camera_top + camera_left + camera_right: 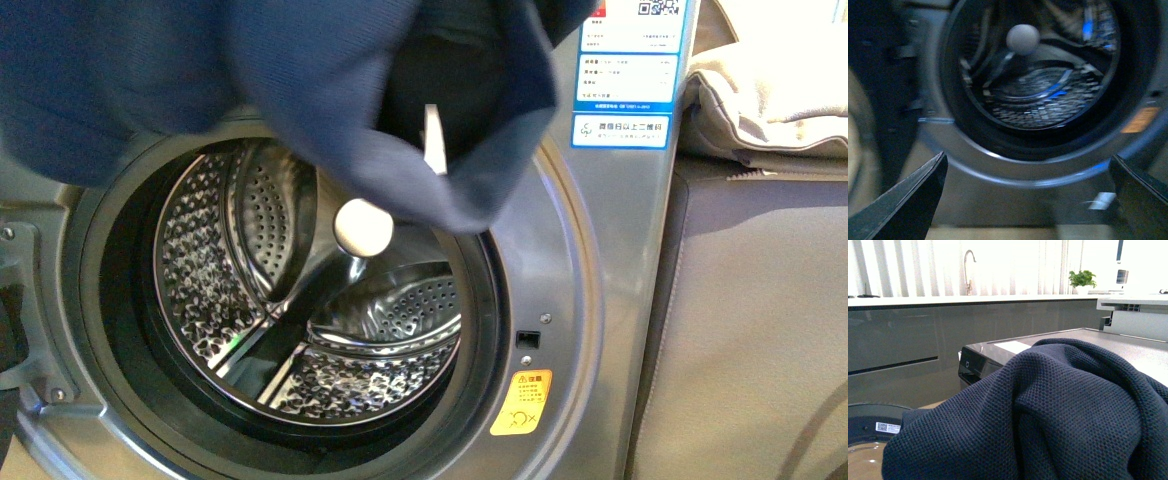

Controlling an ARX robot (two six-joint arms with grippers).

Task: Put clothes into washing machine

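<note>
Kitchen counter (998, 301) behind clothes (1048, 410) from right wrist only; left fingers (908, 205) apart, empty; right fingers hidden, untellable.

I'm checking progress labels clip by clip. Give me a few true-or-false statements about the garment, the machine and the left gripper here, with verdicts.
1. The clothes lie inside the drum. False: they hang in front of the top of the round mouth, and the visible part of the drum is bare steel.
2. The washing machine has its porthole uncovered, so the drum shows. True.
3. The left gripper is shut on the clothes. False: its fingers stand wide apart with nothing between them.
4. In the front view, an orange sticker sits at the lower right of the porthole. True.
</note>
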